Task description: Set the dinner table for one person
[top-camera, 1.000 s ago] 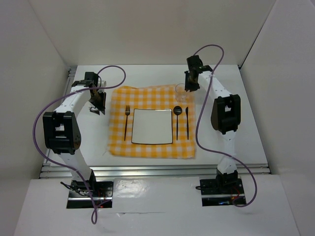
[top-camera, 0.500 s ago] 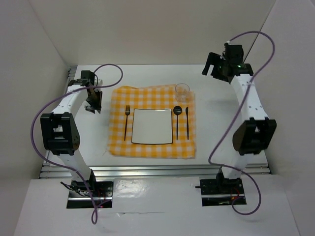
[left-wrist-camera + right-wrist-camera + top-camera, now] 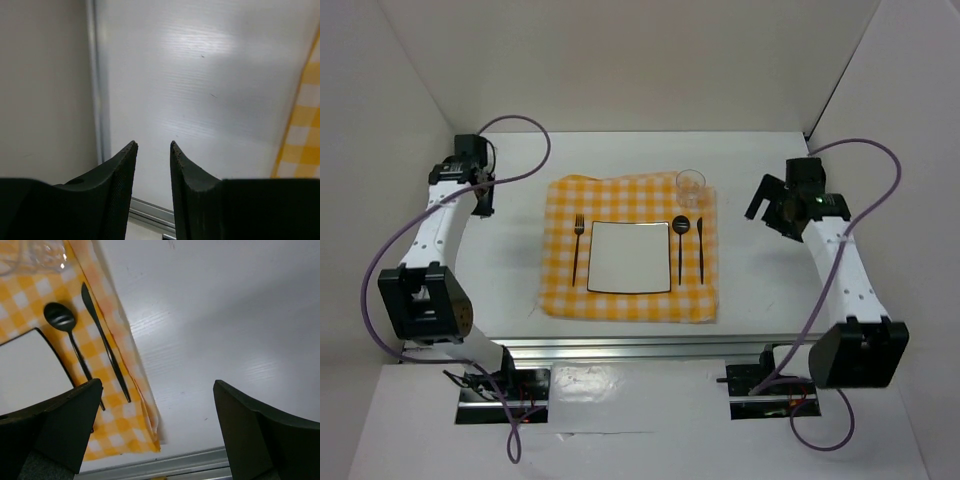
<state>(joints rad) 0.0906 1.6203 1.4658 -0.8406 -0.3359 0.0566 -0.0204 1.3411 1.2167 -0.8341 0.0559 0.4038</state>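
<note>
The dinner table (image 3: pixel 760 285) carries a yellow-and-white checked cloth (image 3: pixel 630 300). On the cloth lie a white square plate (image 3: pixel 630 256), a black fork (image 3: pixel 577 245) to its left, and a black spoon (image 3: pixel 680 240) and knife (image 3: pixel 700 245) to its right. A clear glass (image 3: pixel 691 186) stands upright at the cloth's far right corner. My left gripper (image 3: pixel 152 145) hovers over bare table near the left wall, its jaws a little apart and empty. My right gripper (image 3: pixel 157 385) is wide open and empty, to the right of the cloth (image 3: pixel 115 405) and the knife (image 3: pixel 105 340).
An aluminium rail (image 3: pixel 640 348) runs along the table's near edge, and another rail (image 3: pixel 94 75) along the left side. White walls close in on the left, back and right. Purple cables loop off both arms.
My right arm has let go of the glass, opened wide and swung away to the right of the cloth. My left arm has drawn back toward the far left corner.
</note>
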